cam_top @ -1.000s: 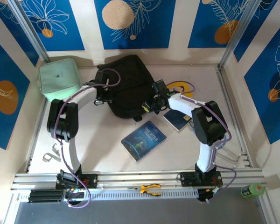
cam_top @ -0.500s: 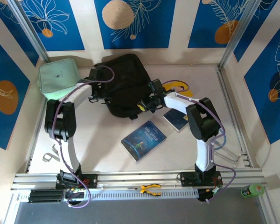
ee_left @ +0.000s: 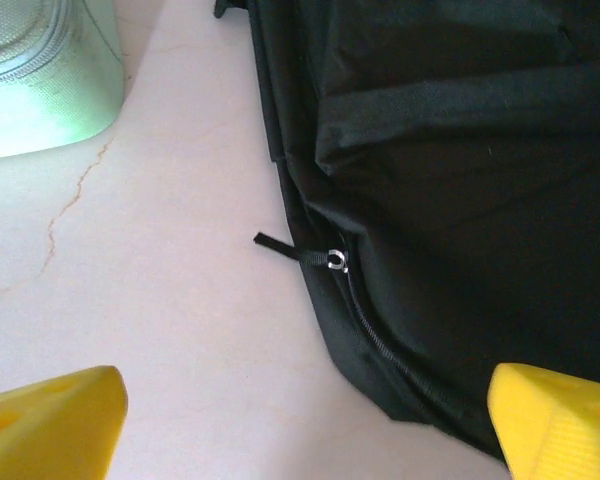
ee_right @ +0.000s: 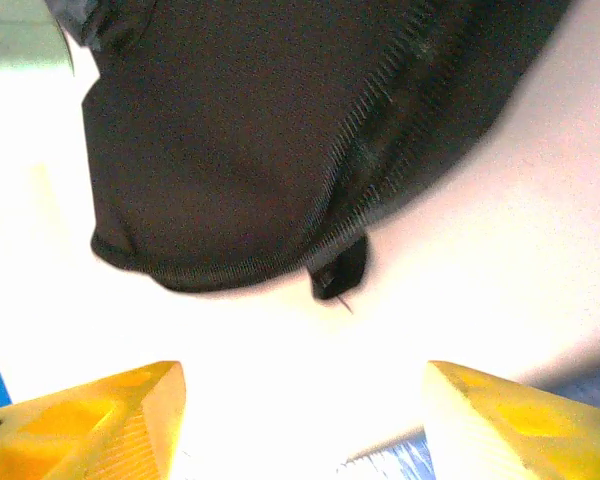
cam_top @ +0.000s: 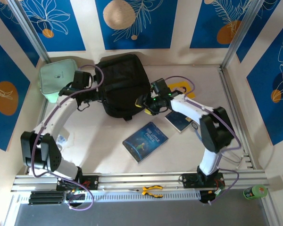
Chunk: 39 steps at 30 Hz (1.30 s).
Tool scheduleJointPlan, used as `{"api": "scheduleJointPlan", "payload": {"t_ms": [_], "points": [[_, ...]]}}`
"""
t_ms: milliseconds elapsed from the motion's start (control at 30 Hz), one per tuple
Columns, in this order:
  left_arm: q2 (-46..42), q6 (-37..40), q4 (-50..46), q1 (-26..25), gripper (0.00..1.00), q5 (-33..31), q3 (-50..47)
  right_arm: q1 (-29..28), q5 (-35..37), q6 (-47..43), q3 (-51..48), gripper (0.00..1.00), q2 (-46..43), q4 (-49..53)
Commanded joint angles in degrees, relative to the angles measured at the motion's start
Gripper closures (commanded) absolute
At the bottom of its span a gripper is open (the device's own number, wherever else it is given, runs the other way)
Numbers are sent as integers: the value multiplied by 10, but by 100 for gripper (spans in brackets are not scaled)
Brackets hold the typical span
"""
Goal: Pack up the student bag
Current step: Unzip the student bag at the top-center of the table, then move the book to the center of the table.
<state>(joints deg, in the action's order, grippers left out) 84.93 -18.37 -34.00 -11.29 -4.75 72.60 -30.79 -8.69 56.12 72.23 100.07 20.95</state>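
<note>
Two pincers flank the student bag [cam_top: 125, 84], a black backpack lying flat at the far middle of the surface [cam_top: 99, 136]. The left pincer [cam_top: 93, 93] sits at the bag's left edge and the right pincer [cam_top: 145, 104] at its near right corner. Both are released, fingers spread, with nothing between them.

Seen from the left wrist, the left pincer [ee_left: 305, 400] has its yellow fingertips [ee_left: 50, 420] wide apart at the bottom corners, over bare surface and the rim of the bag [ee_left: 460, 180]. A zipper [ee_left: 375, 345] runs along that rim up to a small silver ring [ee_left: 336, 261], and a thin black pull strap [ee_left: 278, 245] lies out from it on the surface. A mint-green case [ee_left: 40, 70] is in the far left corner of that view, apart from the bag.

From the right wrist, the right pincer [ee_right: 305, 400] also stands open, its fingertips [ee_right: 90, 420] clear of the bag [ee_right: 280, 120]. A line of zipper teeth curves along the bag's edge, and a short black tab [ee_right: 338, 268] hangs from it onto the surface.

From above, the mint-green case [cam_top: 59, 80] stands left of the bag. A blue book [cam_top: 145, 141] lies nearer the arms, well apart from the bag. A smaller dark book [cam_top: 179, 121] lies to its right under the right arm. A yellow flat item [cam_top: 183, 88] lies at the far right, partly hidden. Yellow-handled pliers [cam_top: 152, 190] rest on the near rail.
</note>
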Motion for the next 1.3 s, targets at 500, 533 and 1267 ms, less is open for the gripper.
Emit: {"api": "scheduleJointPlan", "payload": {"t_ms": [500, 533, 1267], "points": [[-82, 68, 19, 1, 0, 121, -66, -97, 14, -100, -161, 33, -83, 149], [-84, 68, 21, 1, 0, 127, -68, -96, 29, -101, -162, 33, -77, 157], [11, -41, 138, -187, 2, 196, -122, 23, 204, -153, -99, 34, -38, 117]]}}
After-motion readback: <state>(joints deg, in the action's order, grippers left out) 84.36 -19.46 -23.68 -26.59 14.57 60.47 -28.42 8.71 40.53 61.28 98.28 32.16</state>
